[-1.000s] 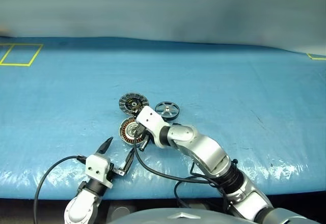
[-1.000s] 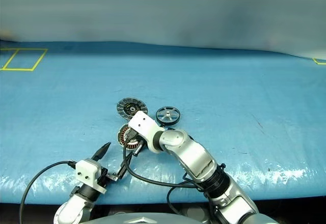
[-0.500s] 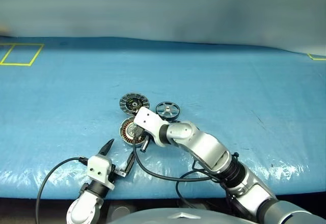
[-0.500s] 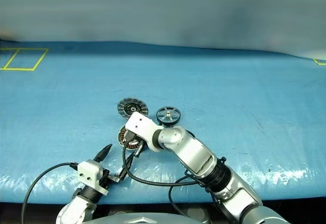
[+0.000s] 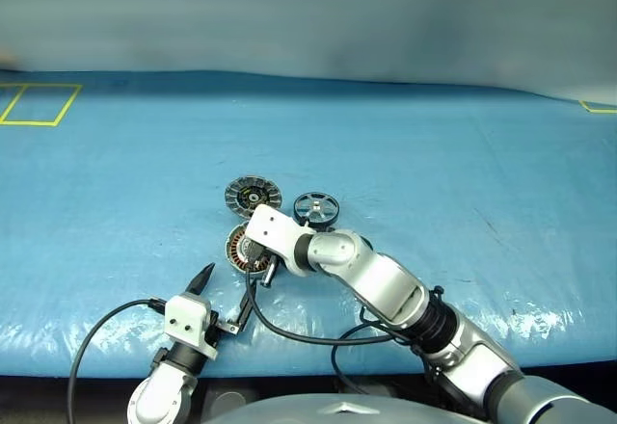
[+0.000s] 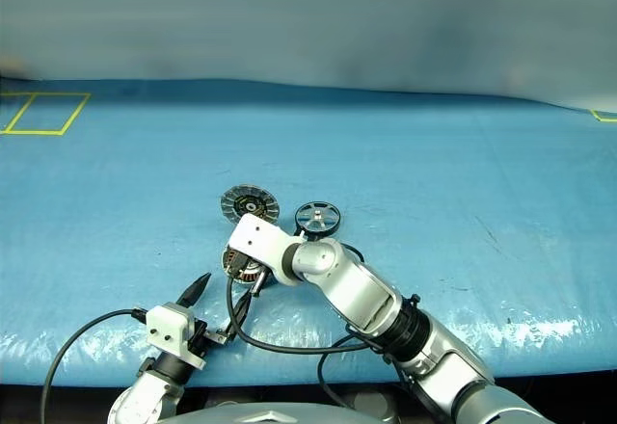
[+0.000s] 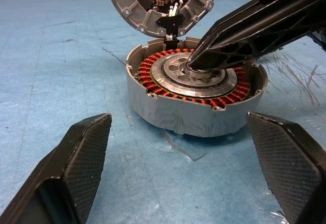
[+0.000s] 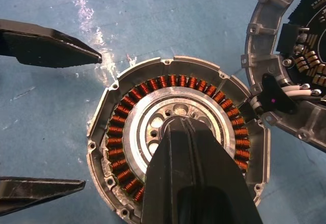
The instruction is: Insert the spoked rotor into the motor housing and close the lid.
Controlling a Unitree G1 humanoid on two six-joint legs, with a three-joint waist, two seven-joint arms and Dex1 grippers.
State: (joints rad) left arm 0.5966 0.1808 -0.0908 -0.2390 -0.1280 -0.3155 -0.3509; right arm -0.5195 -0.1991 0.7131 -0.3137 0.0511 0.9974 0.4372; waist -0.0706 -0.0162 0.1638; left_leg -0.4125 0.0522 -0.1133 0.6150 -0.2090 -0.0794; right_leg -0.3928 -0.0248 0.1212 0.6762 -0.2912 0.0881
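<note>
The motor housing (image 7: 193, 114), a silver cup ringed with copper windings, lies open on the blue table. The lid (image 5: 253, 195) stands tilted just beyond it, joined at the edge, with its segmented face up. My right gripper (image 8: 182, 127) is shut, and its tip rests on the housing's central hub. The spoked rotor (image 5: 316, 208) lies on the table to the right of the lid, untouched. My left gripper (image 5: 228, 287) stands open near the table's front edge, a short way in front of the housing, with nothing between its fingers (image 7: 86, 152).
The blue plastic-covered table (image 5: 463, 173) stretches wide on all sides. A yellow tape rectangle (image 5: 39, 103) marks its far left corner, and a yellow corner mark (image 5: 598, 108) the far right. Black cables (image 5: 299, 332) loop by the front edge under my right arm.
My right wrist has rolled and its forearm swung slightly left, while the tip has stayed on the housing's hub. The left gripper has not moved.
</note>
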